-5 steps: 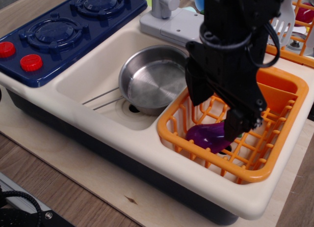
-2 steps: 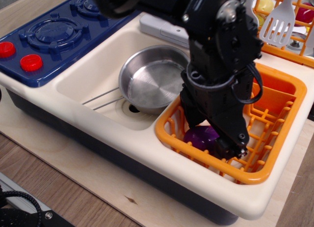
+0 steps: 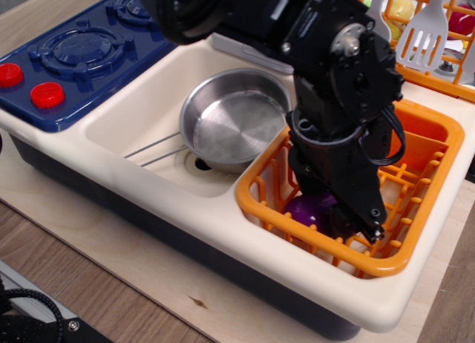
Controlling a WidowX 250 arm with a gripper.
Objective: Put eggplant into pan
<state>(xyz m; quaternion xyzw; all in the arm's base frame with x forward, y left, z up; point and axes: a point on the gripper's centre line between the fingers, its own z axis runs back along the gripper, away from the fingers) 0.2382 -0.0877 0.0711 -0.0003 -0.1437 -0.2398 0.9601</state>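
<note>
Black pincer point(image 3: 343, 223) lowered into the orange dish rack point(image 3: 415, 248) over the eggplant point(image 3: 310, 208)
Whether its jaws are closed cannot be told; the eggplant lies directly beneath, near the table's front right corner, long axis hidden, pan point(image 3: 230, 120) to its left in the sink

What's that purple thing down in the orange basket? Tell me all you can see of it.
It is the eggplant, a small toy that looks like glossy purple plastic. Only a rounded part shows; the rest, including any stem, is hidden behind the black gripper. It sits low inside the orange dish rack, near the front wall. The gripper is right against it, though whether it is squeezed cannot be told.
</note>
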